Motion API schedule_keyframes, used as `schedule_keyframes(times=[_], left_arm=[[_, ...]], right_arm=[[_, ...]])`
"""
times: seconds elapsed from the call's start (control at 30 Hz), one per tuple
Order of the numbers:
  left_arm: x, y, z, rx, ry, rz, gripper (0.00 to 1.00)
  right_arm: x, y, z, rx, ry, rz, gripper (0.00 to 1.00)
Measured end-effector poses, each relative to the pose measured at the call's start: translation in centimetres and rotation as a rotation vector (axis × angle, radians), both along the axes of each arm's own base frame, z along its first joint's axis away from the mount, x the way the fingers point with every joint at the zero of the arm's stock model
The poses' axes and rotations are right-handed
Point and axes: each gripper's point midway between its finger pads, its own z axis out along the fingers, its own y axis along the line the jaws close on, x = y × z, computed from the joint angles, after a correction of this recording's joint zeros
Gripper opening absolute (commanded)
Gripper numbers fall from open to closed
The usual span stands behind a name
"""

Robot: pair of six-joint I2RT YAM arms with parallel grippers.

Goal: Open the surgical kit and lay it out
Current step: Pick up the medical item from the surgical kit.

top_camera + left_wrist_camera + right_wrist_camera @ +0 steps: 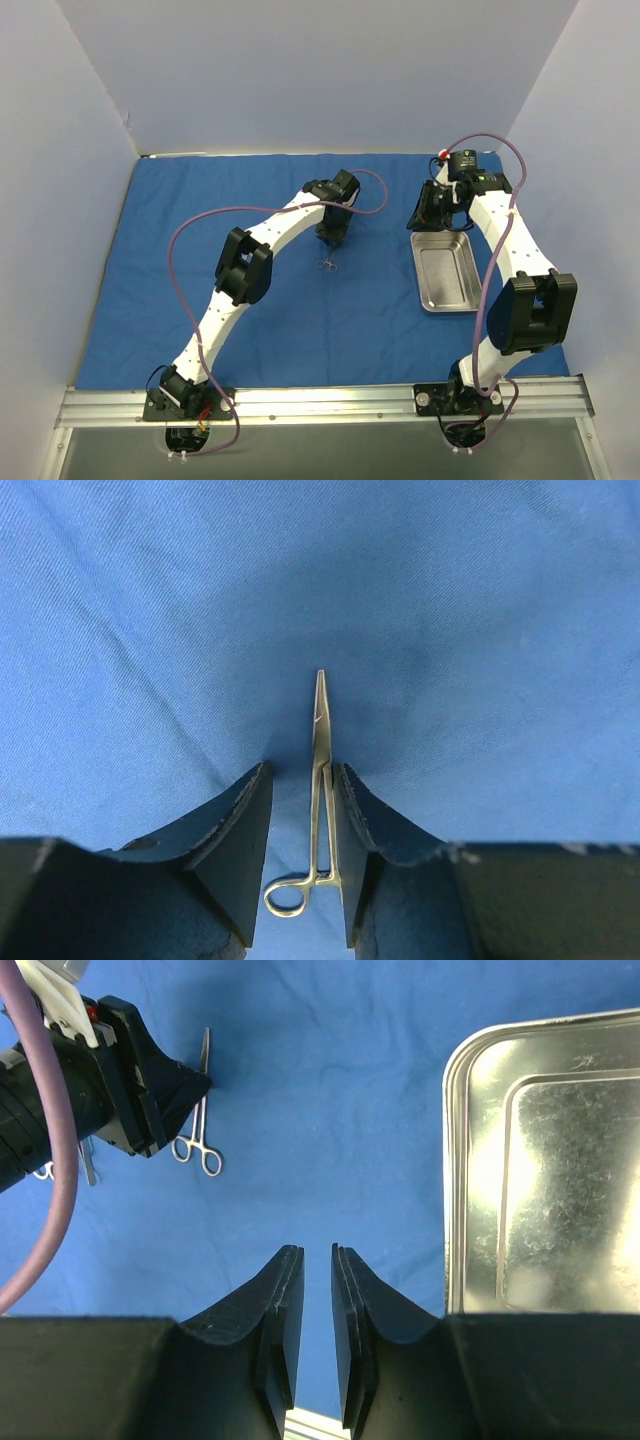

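Note:
The royal-blue cloth (180, 210) lies spread flat over the table. The empty steel tray (447, 272) sits on it at the right and also shows in the right wrist view (560, 1160). Thin silver scissor-like forceps (329, 264) lie on the cloth at the centre. My left gripper (331, 240) is low over them and open. In the left wrist view the forceps (321, 780) lie between the fingers (302, 780), against the right finger, with one ring hidden. My right gripper (317, 1255) is slightly open and empty, over the cloth beside the tray's far end.
In the right wrist view, the left gripper (130, 1080) stands over the forceps (200, 1110), and another silver instrument (88, 1168) peeks out behind it, mostly hidden. White walls enclose the table. An aluminium rail (320, 402) runs along the near edge.

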Motion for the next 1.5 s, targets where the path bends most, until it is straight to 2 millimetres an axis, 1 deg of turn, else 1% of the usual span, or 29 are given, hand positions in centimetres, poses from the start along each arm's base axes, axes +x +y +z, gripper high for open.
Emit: schedule_keyframes(times=[0.27, 0.37, 0.67, 0.8, 1.1, 1.23, 1.27, 1.37, 1.5], left_arm=[[0.0, 0.0, -0.1, 0.001, 0.002, 0.007, 0.39], [0.0, 0.0, -0.1, 0.002, 0.002, 0.009, 0.36], [0.1, 0.1, -0.3, 0.014, 0.0, 0.017, 0.31], [0.2, 0.3, -0.3, 0.024, -0.005, 0.021, 0.26], [0.2, 0.5, -0.3, 0.035, -0.01, 0.025, 0.19], [0.3, 0.7, -0.2, 0.038, -0.011, 0.028, 0.14], [0.4, 0.7, -0.2, 0.039, -0.011, 0.027, 0.09], [0.4, 0.8, -0.2, 0.039, -0.011, 0.028, 0.03], [0.8, 1.4, -0.1, 0.046, -0.011, 0.025, 0.02]], right_arm=[[-0.1, 0.1, -0.2, 0.003, 0.005, 0.004, 0.18], [-0.2, 0.2, -0.1, 0.008, 0.005, 0.007, 0.18], [0.0, 0.2, -0.1, 0.009, 0.0, 0.007, 0.17], [0.0, 0.2, -0.1, 0.009, -0.001, 0.008, 0.17], [0.0, 0.2, -0.1, 0.01, 0.0, 0.008, 0.16], [0.0, 0.2, -0.1, 0.012, 0.0, 0.009, 0.15], [0.0, 0.2, -0.1, 0.013, 0.0, 0.01, 0.15], [-0.1, 0.3, -0.1, 0.015, 0.0, 0.011, 0.15], [-0.1, 0.3, -0.1, 0.016, 0.0, 0.011, 0.15]])
